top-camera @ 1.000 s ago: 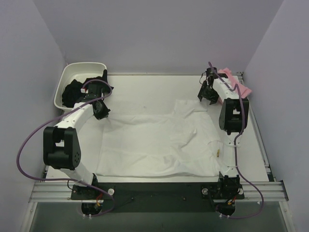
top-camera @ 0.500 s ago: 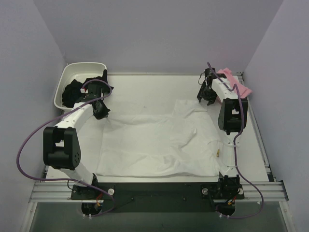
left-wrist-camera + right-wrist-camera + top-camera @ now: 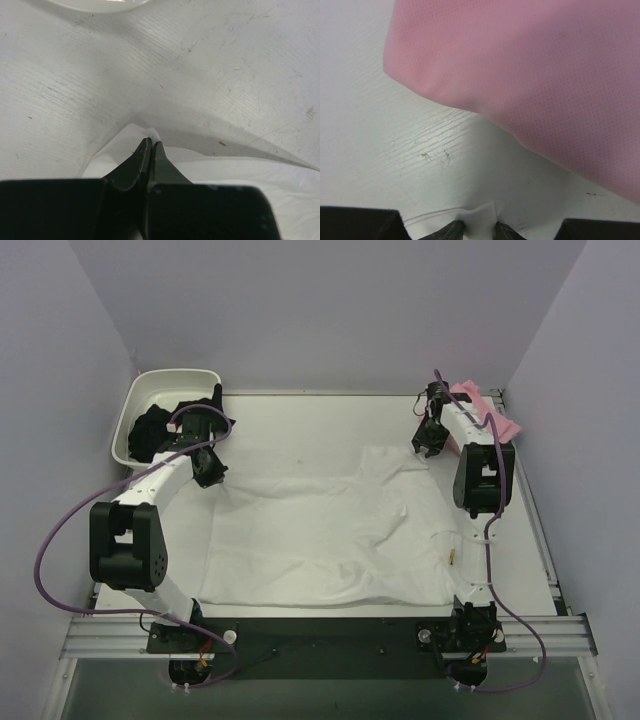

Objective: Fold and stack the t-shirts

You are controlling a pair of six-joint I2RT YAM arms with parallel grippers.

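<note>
Though unseen overhead, L claw (image 3: 151,144) pinches white tee (image 3: 240,176).

Fig.: left arm (image 3: 160,478) & right arm (image 3: 466,426), each w/ white links, black joint housings (image 3: 125,545), black base plates (image 3: 178,636), looping purple cable (image 3: 45,550). Both the left gripper (image 3: 210,477) and right gripper (image 3: 428,443) black, w/ dark tapered fingers (image 3: 134,167).
</note>
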